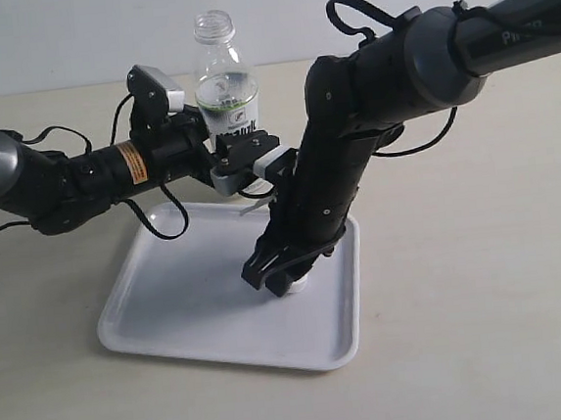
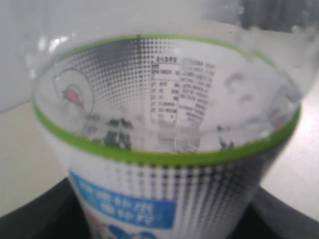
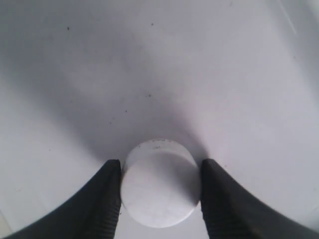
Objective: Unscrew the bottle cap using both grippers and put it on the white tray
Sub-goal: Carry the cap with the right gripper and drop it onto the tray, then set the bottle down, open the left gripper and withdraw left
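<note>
The clear bottle [image 1: 226, 87] stands upright with an open neck, just past the far edge of the white tray [image 1: 170, 298]. My left gripper [image 1: 225, 154] is shut on its labelled body. The left wrist view is filled by the bottle [image 2: 169, 124], with a green band, and dark fingers [image 2: 30, 219] at its sides. My right gripper [image 1: 285, 280] points down onto the tray's right half. The white bottle cap [image 3: 159, 191] sits between its black fingers [image 3: 99, 199], which press both sides, low against the tray floor [image 3: 149, 74]. The cap [image 1: 298, 285] peeks out below the fingers.
The tray lies on a beige tabletop [image 1: 483, 281]. A white wall [image 1: 68, 32] runs behind the table. Black cables [image 1: 154, 221] hang from the left arm over the tray's far left corner.
</note>
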`<state>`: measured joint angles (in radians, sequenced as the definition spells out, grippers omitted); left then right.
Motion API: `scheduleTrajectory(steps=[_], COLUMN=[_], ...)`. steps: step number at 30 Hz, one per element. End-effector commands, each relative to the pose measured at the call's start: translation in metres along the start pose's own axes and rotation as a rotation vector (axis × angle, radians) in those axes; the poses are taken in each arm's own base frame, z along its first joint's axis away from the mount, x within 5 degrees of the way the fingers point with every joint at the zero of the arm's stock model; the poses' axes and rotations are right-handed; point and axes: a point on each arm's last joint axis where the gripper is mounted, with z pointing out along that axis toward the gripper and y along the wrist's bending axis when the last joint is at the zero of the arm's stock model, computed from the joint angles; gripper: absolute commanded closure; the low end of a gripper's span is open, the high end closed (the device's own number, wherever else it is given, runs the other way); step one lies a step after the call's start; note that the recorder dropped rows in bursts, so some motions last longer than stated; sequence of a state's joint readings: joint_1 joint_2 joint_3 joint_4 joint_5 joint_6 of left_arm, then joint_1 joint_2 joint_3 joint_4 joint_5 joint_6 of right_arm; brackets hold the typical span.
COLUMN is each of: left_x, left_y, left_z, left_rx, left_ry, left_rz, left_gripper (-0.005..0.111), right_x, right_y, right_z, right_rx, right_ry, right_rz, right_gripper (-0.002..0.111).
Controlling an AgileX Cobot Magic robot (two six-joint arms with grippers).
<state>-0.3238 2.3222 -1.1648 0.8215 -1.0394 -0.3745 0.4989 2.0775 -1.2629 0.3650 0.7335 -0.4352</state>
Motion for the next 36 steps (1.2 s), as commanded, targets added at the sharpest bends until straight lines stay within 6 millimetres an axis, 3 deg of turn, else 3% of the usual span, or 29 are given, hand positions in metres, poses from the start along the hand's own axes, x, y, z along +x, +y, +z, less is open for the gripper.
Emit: scheduleTrajectory(steps=[1,6,10,19,28,36], left_x=[-0.006,-0.006,-0.006,-0.006,-0.006,-0.006], left_y=[0.001,0.001,0.001,0.001,0.001,0.001], left_z=[-0.001,-0.001,-0.001,-0.001,-0.001,-0.001], left_rx=[-0.011,-0.011,-0.011,-0.011,-0.011,-0.011], left_ry=[-0.042,-0.042,-0.042,-0.042,-0.042,-0.042], left_rz=[-0.009,-0.007,-0.007,-0.005,-0.005,-0.005], left_gripper=[0.107,0.107,0.107,0.107,0.107,0.107], right_x=[0.002,0.002,0.001,0.000,0.011,0.051], right_y=[-0.001,0.000,0.004,0.020,0.047,0.070], right_z=[0.007,0.006,-0.003,-0.053,-0.155,-0.261], right_rx=[-0.005,-0.006,-0.034,-0.059,-0.012,0.157], right_ry=[0.018,0.017,0.004,-0.055,-0.297,-0.620], right_rz=[-0.003,0.001,0.019,-0.012,-0.100,-0.190], right_gripper=[0.083,0.055,0.041,0.036,0.042,0.046])
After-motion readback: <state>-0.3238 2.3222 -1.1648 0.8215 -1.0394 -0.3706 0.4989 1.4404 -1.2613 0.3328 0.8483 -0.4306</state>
